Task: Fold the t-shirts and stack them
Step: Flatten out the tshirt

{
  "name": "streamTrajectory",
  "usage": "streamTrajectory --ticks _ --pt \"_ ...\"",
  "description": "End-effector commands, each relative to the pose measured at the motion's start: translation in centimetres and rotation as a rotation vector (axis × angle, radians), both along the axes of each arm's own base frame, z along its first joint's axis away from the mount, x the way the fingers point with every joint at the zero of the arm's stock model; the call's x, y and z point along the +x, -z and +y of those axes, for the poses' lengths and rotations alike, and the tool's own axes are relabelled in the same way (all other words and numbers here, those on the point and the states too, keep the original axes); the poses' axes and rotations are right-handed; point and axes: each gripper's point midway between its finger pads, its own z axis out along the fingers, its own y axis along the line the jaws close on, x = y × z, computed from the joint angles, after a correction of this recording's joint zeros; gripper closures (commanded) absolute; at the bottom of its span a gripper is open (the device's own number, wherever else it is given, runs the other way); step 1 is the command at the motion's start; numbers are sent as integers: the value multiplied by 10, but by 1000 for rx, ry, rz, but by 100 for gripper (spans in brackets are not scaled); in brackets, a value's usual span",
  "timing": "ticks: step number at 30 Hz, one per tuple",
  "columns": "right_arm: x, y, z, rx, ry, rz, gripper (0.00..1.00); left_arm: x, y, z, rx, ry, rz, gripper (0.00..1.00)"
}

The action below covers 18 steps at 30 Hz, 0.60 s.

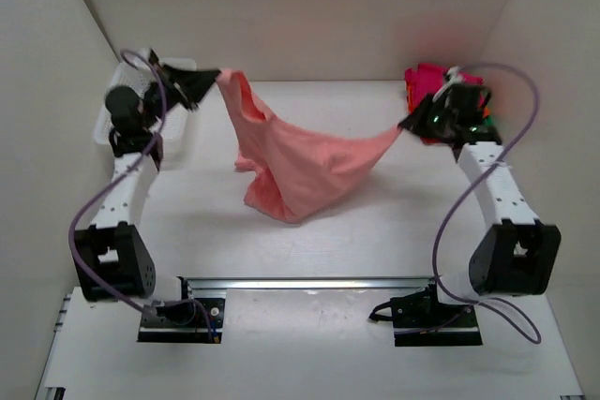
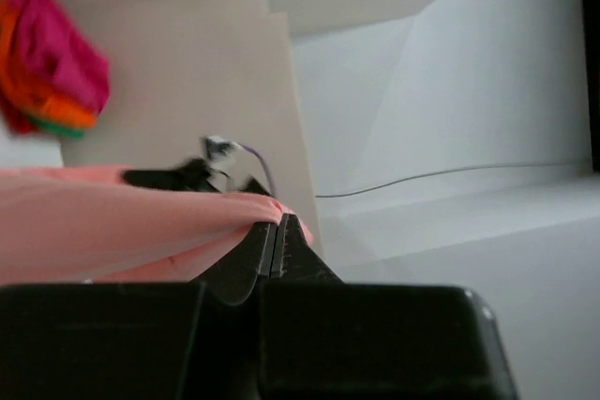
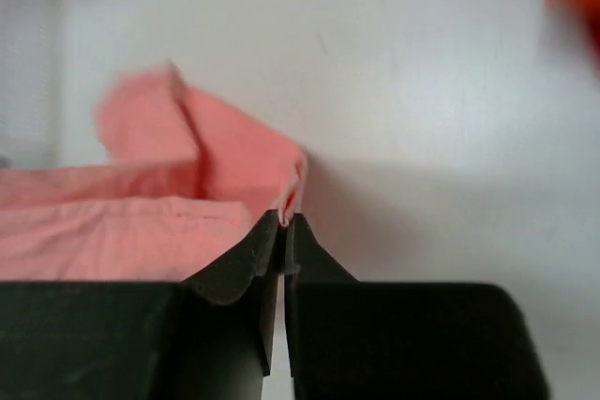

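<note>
The salmon-pink t-shirt [image 1: 300, 161] hangs stretched between both arms above the table, its middle sagging down to the tabletop. My left gripper [image 1: 208, 77] is shut on one end of it at the back left; in the left wrist view the cloth [image 2: 112, 217] is pinched at the jaw tips [image 2: 277, 222]. My right gripper [image 1: 405, 125] is shut on the other end; in the right wrist view the cloth [image 3: 169, 203] is clamped at the tips [image 3: 285, 217]. A stack of folded shirts, magenta on top [image 1: 427, 81], lies at the back right, with orange and green below [image 2: 47, 110].
A white mesh basket [image 1: 117, 114] stands at the back left behind the left arm. White walls close in the table on three sides. A metal rail [image 1: 309, 283] runs along the near edge between the arm bases.
</note>
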Motion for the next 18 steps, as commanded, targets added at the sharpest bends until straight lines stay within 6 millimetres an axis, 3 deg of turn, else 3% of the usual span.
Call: streamTrajectory --ticks 1,2,3,5,9,10,14,16,18 --pt "-7 -195 -24 -139 6 -460 100 -27 -119 19 146 21 -371 100" --pt "-16 -234 -33 -164 28 -532 100 -17 -123 32 192 -34 -356 100" --pt "-27 -268 -37 -177 45 -607 100 -17 -145 36 214 -53 -364 100" --pt "-53 -305 -43 -161 30 -686 100 -27 -175 37 263 -78 -448 100" --pt "-92 -346 -32 -208 24 -812 100 -58 -203 34 281 -86 -542 100" --pt "-118 -365 -24 -185 5 -875 100 -86 -225 33 335 -153 -612 100" --pt "-132 -381 -19 -173 0 -919 100 -103 -238 27 347 -156 -622 100" --pt "-124 -376 -21 -163 -1 -900 100 -99 -236 28 353 -164 -609 100" --pt "-103 -357 -30 -157 12 -838 100 -81 -224 32 360 -167 -564 100"
